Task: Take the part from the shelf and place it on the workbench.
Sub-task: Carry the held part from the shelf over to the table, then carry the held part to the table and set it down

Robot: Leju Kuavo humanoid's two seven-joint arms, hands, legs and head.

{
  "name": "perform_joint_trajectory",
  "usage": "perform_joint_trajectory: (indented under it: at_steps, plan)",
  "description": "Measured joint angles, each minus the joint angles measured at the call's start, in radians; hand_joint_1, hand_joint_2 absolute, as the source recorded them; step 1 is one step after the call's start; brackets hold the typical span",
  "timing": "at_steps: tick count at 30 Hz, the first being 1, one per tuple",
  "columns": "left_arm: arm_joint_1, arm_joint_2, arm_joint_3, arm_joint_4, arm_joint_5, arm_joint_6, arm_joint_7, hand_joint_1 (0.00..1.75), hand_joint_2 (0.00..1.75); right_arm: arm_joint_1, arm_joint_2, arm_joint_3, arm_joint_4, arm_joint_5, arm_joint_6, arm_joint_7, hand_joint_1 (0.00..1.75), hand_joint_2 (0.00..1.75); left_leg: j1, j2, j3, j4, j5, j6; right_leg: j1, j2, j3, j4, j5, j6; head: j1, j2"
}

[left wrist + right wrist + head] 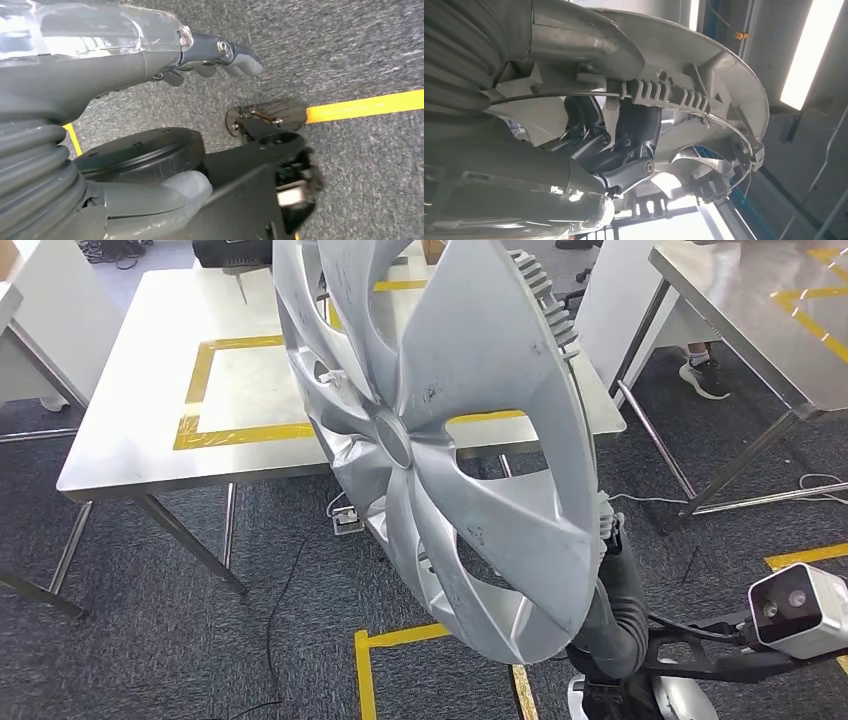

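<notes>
Gripping hubcap (450, 440) rim, right hand (619, 150); tilted before workbench (130, 455)

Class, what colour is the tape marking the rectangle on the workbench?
Yellow tape, clearest in the head view.

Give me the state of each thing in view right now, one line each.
Hubcap: held up off the table, tilted on edge.
Right hand: grips the hubcap's rim from behind.
Left hand: holds nothing, fingers loosely apart, hanging over the carpet.
Workbench: nothing inside its yellow tape square.
</notes>
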Motion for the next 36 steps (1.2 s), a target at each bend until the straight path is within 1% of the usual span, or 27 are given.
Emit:
perform_joint_trajectory:
  at_steps: [3,4,5,6,8,9,10,11,13,14,15,17,19,20,21,22,24,25,26,27,28,29,30,31,34,35,36]
  plan:
    - [0.001,0.001,0.000,0.000,0.000,-0.005,-0.001,0.00,1.75,0.000,0.000,0.000,0.000,-0.001,0.001,-0.001,1.75,1.75,-0.005,-0.001,0.006,-0.014,-0.008,0.024,-0.002,0.001,-0.001,0.000,-0.007,0.014,0.002,0.000]
    - [0.001,0.001,0.000,0.000,0.000,-0.005,-0.001,0.00,1.75,-0.001,0.000,0.000,0.000,-0.001,0.002,-0.001,1.75,1.75,-0.004,-0.001,0.009,-0.016,-0.009,0.031,-0.003,0.001,-0.002,0.007,-0.014,0.019,0.004,0.000]
    - [0.000,0.002,0.000,0.000,0.000,-0.006,-0.002,0.00,1.75,-0.001,0.000,0.000,0.000,-0.001,0.002,-0.001,1.75,1.75,-0.003,-0.001,0.014,-0.018,-0.010,0.038,-0.004,0.001,-0.013,0.031,-0.028,0.023,0.008,0.000]
    - [0.000,0.002,0.000,0.000,0.000,-0.006,-0.002,0.00,1.75,-0.001,0.000,0.000,0.000,-0.001,0.002,-0.001,1.75,1.75,-0.002,-0.001,0.019,-0.020,-0.013,0.044,-0.005,0.001,-0.034,0.076,-0.050,0.027,0.014,0.000]
    - [0.000,0.001,0.000,0.000,0.000,-0.006,-0.002,0.00,1.75,0.000,0.001,0.000,0.000,-0.001,0.003,-0.001,1.75,1.75,-0.005,0.001,0.028,-0.020,-0.021,0.052,-0.005,0.001,-0.110,0.215,-0.102,0.031,0.027,0.000]
    - [0.000,0.001,0.000,0.000,0.000,-0.007,-0.002,0.00,1.75,0.000,0.001,0.000,0.000,-0.001,0.003,-0.001,1.75,1.75,-0.007,0.002,0.033,-0.020,-0.026,0.054,-0.005,0.001,-0.147,0.273,-0.114,0.030,0.032,0.000]
    - [0.001,0.001,0.000,0.000,0.000,-0.007,-0.002,0.00,1.75,0.001,0.001,0.000,0.000,-0.001,0.003,-0.001,1.75,1.75,-0.009,0.001,0.039,-0.020,-0.031,0.055,-0.005,0.001,-0.171,0.299,-0.106,0.028,0.036,0.000]
    - [0.001,0.001,0.000,0.000,0.000,-0.007,-0.002,0.00,1.75,0.001,0.001,0.000,0.001,-0.001,0.003,-0.001,1.75,1.75,-0.011,0.000,0.047,-0.020,-0.037,0.055,-0.004,0.001,-0.176,0.285,-0.076,0.023,0.040,0.000]
    - [0.000,0.001,0.000,0.000,0.000,-0.007,-0.002,0.00,1.75,0.001,0.001,-0.001,0.000,-0.001,0.004,-0.001,1.75,1.75,-0.014,-0.003,0.067,-0.021,-0.051,0.054,0.001,0.002,-0.137,0.169,0.014,0.007,0.048,0.000]
    - [0.000,0.000,0.000,0.000,0.000,-0.007,-0.002,0.00,1.75,0.001,0.001,-0.001,0.000,-0.001,0.004,-0.001,1.75,1.75,-0.016,-0.005,0.075,-0.022,-0.057,0.051,0.006,0.002,-0.112,0.110,0.044,-0.003,0.048,0.000]
    - [-0.001,-0.001,0.000,0.000,0.000,-0.008,-0.002,0.00,1.75,0.000,0.001,-0.001,0.000,-0.001,0.004,-0.002,1.75,1.75,-0.016,-0.006,0.079,-0.023,-0.062,0.046,0.010,0.002,-0.092,0.065,0.057,-0.012,0.049,0.000]
    - [-0.003,-0.002,0.000,0.000,0.000,-0.008,-0.002,0.00,1.75,0.000,0.001,-0.001,-0.001,-0.001,0.005,-0.002,1.75,1.75,-0.015,-0.006,0.081,-0.026,-0.068,0.035,0.016,0.002,-0.076,0.034,0.047,-0.020,0.049,0.000]
    - [-0.003,-0.002,0.000,0.000,0.000,-0.008,-0.002,0.00,1.75,0.000,0.001,-0.001,-0.001,-0.001,0.005,-0.002,1.75,1.75,-0.014,-0.005,0.087,-0.031,-0.073,0.024,0.014,0.002,-0.063,0.013,0.044,-0.022,0.051,0.000]
    - [-0.004,-0.002,0.000,0.000,0.000,-0.008,-0.003,0.00,1.75,0.000,0.001,-0.001,-0.002,-0.001,0.005,-0.002,1.75,1.75,-0.014,-0.005,0.084,-0.018,-0.082,0.019,0.011,0.001,-0.053,0.002,0.044,-0.023,0.048,0.000]
    - [-0.004,-0.001,0.000,0.000,0.000,-0.008,-0.003,0.00,1.75,0.000,0.001,-0.001,-0.002,-0.001,0.006,-0.002,1.75,1.75,-0.014,-0.005,0.068,0.016,-0.099,0.015,0.008,0.000,-0.043,-0.009,0.045,-0.025,0.043,0.000]
    - [-0.004,0.000,0.000,0.000,0.000,-0.008,-0.003,0.00,1.75,0.000,0.001,-0.001,-0.002,-0.002,0.006,-0.003,1.75,1.75,-0.012,-0.006,0.037,0.071,-0.121,0.011,0.007,-0.002,-0.034,-0.014,0.043,-0.026,0.036,0.000]
    - [-0.003,0.000,0.000,0.000,0.000,-0.008,-0.003,0.00,1.75,0.001,0.002,0.000,-0.002,-0.002,0.007,-0.006,1.75,1.75,-0.010,-0.007,-0.045,0.197,-0.158,0.004,0.006,-0.003,-0.022,-0.016,0.033,-0.029,0.022,0.000]
    - [-0.001,0.000,0.000,0.000,0.000,-0.008,-0.002,0.00,1.75,0.001,0.002,0.000,-0.001,-0.002,0.008,-0.007,1.75,1.75,-0.010,-0.007,-0.075,0.230,-0.154,0.002,0.006,-0.003,-0.015,-0.015,0.026,-0.028,0.017,0.000]
    - [0.000,0.001,0.000,0.000,0.000,-0.008,-0.002,0.00,1.75,0.002,0.002,0.000,-0.001,-0.003,0.008,-0.008,1.75,1.75,-0.009,-0.007,-0.087,0.226,-0.128,0.000,0.005,-0.002,-0.006,-0.014,0.018,-0.027,0.014,0.000]
    - [0.001,0.001,0.000,0.000,0.000,-0.008,-0.002,0.00,1.75,0.002,0.002,0.000,0.000,-0.004,0.008,-0.008,1.75,1.75,-0.009,-0.006,-0.080,0.185,-0.084,0.000,0.005,-0.001,0.004,-0.012,0.009,-0.024,0.011,0.000]
    - [0.001,0.002,0.000,0.000,0.000,-0.008,-0.002,0.00,1.75,0.002,0.002,0.000,0.000,-0.005,0.008,-0.008,1.75,1.75,-0.009,-0.005,-0.061,0.122,-0.035,0.002,0.005,-0.001,0.016,-0.010,-0.002,-0.020,0.009,0.000]
    - [0.001,0.003,0.000,0.000,0.000,-0.008,-0.002,0.00,1.75,0.001,0.003,0.000,0.000,-0.007,0.008,-0.009,1.75,1.75,-0.010,-0.003,-0.038,0.064,-0.001,0.004,0.006,0.000,0.025,-0.008,-0.012,-0.015,0.005,0.000]
    - [0.000,0.003,0.000,0.000,0.000,-0.008,-0.002,0.00,1.75,0.001,0.003,-0.001,0.000,-0.007,0.009,-0.009,1.75,1.75,-0.012,-0.001,-0.018,0.019,0.015,0.010,0.007,0.001,0.031,-0.006,-0.021,-0.009,0.002,0.000]
    - [0.000,0.004,0.000,0.000,0.000,-0.008,-0.002,0.00,1.75,0.000,0.003,-0.001,0.000,-0.008,0.010,-0.010,1.75,1.75,-0.013,0.000,-0.006,-0.004,0.015,0.017,0.008,0.002,0.035,-0.006,-0.027,-0.004,0.001,0.000]
    - [0.000,0.005,0.000,0.000,0.000,-0.008,-0.002,0.00,1.75,-0.001,0.003,-0.001,0.000,-0.008,0.011,-0.011,1.75,1.75,-0.014,-0.002,0.006,-0.017,-0.001,0.037,0.007,0.001,0.042,-0.009,-0.037,0.010,0.006,0.000]
    - [0.001,0.005,0.000,0.000,0.000,-0.008,-0.002,0.00,1.75,-0.001,0.003,-0.001,0.000,-0.008,0.011,-0.011,1.75,1.75,-0.012,-0.003,0.011,-0.019,-0.003,0.043,0.006,0.001,0.038,0.004,-0.047,0.015,0.009,0.000]
    - [0.000,0.006,0.000,0.000,0.000,-0.008,-0.003,0.00,1.75,-0.001,0.003,-0.001,0.000,-0.008,0.011,-0.011,1.75,1.75,-0.010,-0.003,0.017,-0.022,-0.006,0.049,0.005,0.001,0.023,0.037,-0.063,0.021,0.014,0.000]
